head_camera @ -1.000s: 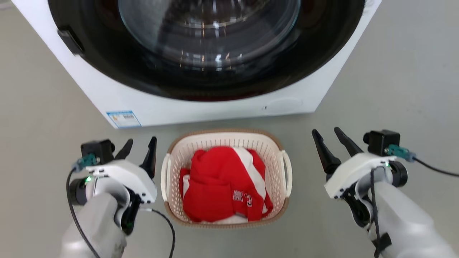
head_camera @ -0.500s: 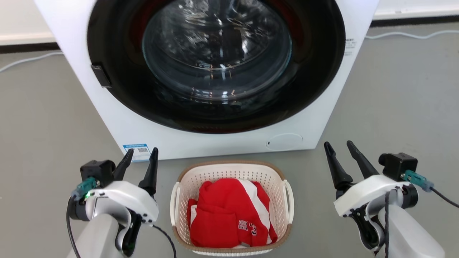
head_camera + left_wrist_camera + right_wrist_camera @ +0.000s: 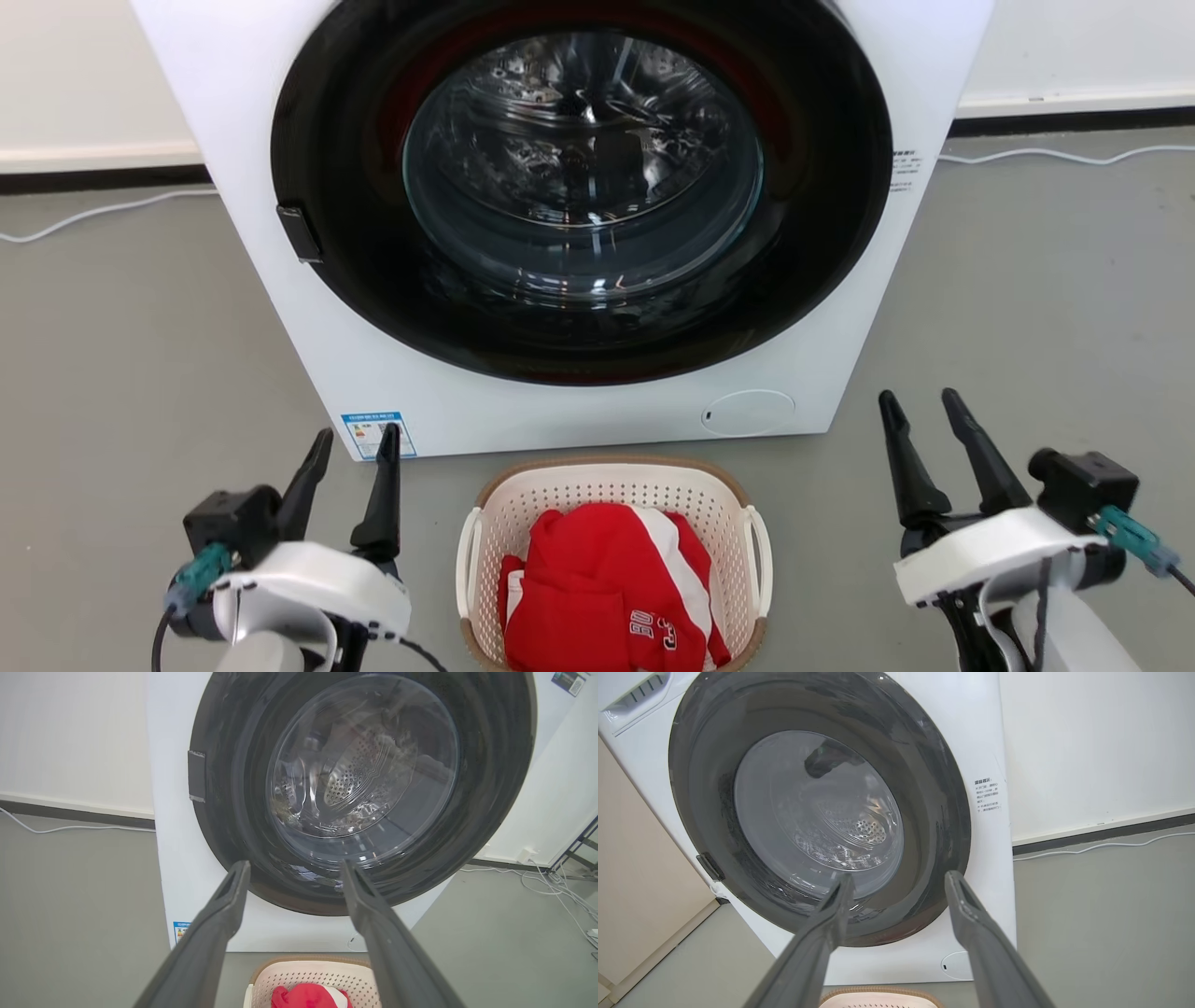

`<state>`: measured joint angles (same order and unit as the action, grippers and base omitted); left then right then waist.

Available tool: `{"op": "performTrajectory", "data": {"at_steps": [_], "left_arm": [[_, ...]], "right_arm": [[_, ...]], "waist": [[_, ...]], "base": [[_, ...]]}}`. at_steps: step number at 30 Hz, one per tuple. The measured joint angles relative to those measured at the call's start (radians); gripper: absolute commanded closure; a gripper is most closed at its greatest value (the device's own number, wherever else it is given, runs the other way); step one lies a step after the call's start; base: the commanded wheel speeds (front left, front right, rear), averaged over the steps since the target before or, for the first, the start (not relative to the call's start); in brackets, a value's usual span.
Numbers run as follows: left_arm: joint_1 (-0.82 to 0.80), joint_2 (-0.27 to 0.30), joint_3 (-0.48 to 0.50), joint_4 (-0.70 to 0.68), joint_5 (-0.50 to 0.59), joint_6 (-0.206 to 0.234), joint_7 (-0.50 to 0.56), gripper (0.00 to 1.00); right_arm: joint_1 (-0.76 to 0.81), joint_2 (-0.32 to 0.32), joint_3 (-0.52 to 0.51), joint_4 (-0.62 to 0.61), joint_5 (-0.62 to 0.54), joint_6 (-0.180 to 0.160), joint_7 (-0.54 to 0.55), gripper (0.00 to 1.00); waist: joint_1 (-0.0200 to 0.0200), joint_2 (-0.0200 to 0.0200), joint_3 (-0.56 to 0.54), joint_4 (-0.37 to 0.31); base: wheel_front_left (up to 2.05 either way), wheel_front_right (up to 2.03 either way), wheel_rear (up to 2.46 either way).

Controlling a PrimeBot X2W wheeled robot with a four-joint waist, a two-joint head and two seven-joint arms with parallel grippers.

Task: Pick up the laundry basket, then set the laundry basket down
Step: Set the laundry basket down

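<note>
Head view: the left gripper and right gripper hang on either side of the basket, well clear of its handles. Their fingers point up toward the washer, and each pair is spread with nothing between. The basket sits on the floor just in front of the washer, with a red garment inside. Since a second ago the whole scene has slid down the picture and more of the washer shows, so the camera has tilted up. Both grippers stay just as open and look slightly farther from the basket.

Long dark tapered fingers on left pincer and right pincer, white shells, black cameras, teal plugs
</note>
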<state>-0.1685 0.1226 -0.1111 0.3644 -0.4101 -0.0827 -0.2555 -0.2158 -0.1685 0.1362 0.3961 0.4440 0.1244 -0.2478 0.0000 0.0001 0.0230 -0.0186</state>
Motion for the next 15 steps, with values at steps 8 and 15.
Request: {"op": "performTrajectory", "data": {"at_steps": [8, 15], "left_arm": [[0.102, -0.028, 0.055, -0.095, 0.013, -0.014, 0.0, 0.0], [0.146, -0.043, 0.078, -0.133, 0.058, -0.023, 0.0, 0.0]], "right_arm": [[0.088, 0.027, -0.052, -0.11, -0.058, 0.0, 0.0, 0.0], [0.137, 0.05, -0.103, -0.165, -0.107, 0.0, 0.0, 0.0]], "waist": [[0.0, 0.0, -0.023, 0.0], [0.0, 0.0, -0.036, 0.003]], "base": [[0.0, 0.0, 0.0], [0.0, 0.0, 0.0]]}}
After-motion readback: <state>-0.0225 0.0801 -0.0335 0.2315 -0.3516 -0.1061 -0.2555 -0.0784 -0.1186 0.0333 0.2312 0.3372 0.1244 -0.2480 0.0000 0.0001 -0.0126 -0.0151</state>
